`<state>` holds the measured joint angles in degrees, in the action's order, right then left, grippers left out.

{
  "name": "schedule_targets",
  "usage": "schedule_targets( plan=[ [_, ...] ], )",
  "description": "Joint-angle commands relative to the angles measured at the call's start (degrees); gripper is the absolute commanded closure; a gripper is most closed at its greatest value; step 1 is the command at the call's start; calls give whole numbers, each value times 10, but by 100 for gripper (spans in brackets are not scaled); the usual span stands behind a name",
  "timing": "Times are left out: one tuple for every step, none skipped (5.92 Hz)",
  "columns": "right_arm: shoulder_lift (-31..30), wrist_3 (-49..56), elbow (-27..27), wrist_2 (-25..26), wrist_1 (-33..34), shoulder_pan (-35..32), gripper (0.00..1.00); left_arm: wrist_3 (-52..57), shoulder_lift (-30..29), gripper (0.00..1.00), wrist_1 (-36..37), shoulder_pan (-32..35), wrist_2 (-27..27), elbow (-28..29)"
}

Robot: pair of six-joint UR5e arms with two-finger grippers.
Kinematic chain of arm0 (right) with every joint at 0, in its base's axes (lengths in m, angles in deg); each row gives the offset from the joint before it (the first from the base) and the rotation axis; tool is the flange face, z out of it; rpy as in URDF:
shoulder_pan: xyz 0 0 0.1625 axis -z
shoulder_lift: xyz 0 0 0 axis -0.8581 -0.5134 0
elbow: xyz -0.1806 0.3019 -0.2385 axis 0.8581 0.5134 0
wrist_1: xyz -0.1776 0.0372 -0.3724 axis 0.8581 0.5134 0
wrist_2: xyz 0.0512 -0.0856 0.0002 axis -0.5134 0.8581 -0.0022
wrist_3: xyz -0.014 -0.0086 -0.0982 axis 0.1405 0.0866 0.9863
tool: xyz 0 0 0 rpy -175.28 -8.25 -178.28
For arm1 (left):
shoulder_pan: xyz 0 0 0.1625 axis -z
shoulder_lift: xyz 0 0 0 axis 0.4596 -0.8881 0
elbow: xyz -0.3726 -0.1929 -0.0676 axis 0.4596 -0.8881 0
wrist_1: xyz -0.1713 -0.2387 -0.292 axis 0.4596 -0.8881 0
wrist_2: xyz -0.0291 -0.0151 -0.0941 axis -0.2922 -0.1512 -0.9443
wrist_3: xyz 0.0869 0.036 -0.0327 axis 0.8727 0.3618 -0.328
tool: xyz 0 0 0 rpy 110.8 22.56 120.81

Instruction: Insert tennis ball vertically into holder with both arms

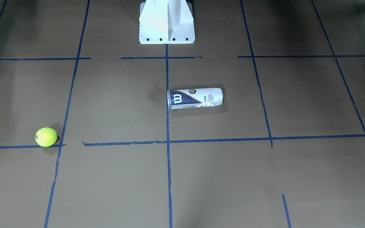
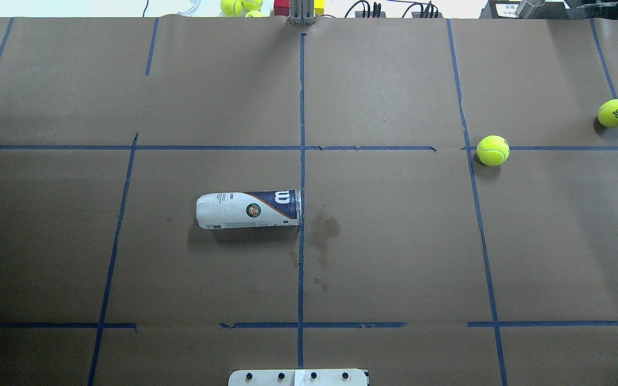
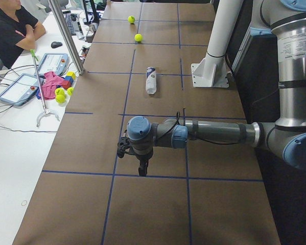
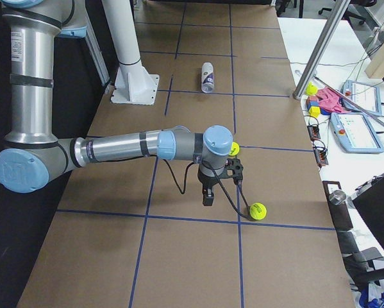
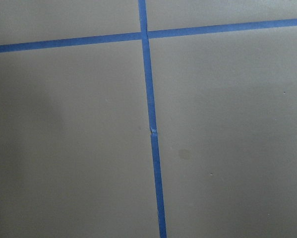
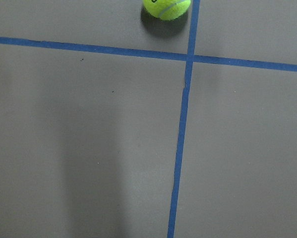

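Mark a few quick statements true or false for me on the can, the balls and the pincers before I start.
1. The clear plastic cylindrical can with the navy and white label stands upright. False: it lies on its side.
2. Its W-logo end sits by the centre blue tape line. True.
3. A fuzzy neon yellow-green tennis ball and a second ball lie on the robot's right half of the brown paper-covered table. True.
4. The right pincer grips a ball. False: both balls rest on the table, apart from it.
5. The can lies between the two balls. False: it lies apart, on the left half.
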<state>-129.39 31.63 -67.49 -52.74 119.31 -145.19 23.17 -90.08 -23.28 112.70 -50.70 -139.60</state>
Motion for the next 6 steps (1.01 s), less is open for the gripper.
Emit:
schedule_targets(
  plan=[
    [0, -1, -1, -1, -1, 0, 0, 0, 0, 0, -2, 0, 0, -2],
    [0, -2, 1, -1, -1, 2, 0, -1, -2, 0, -3, -2, 2, -1],
    [0, -2, 1, -1, 0, 3, 0, -4, -2, 0, -4, -2, 1, -4],
    [0, -1, 14, -2, -1, 4, 0, -4, -3, 0, -3, -2, 2, -7],
    [0, 1, 28, -9, -2, 5, 0, -4, -2, 0, 2, -2, -1, -17],
    [0, 0, 35, -10, -22, 5, 0, -5, -3, 0, 9, -2, -3, -23]
  ],
)
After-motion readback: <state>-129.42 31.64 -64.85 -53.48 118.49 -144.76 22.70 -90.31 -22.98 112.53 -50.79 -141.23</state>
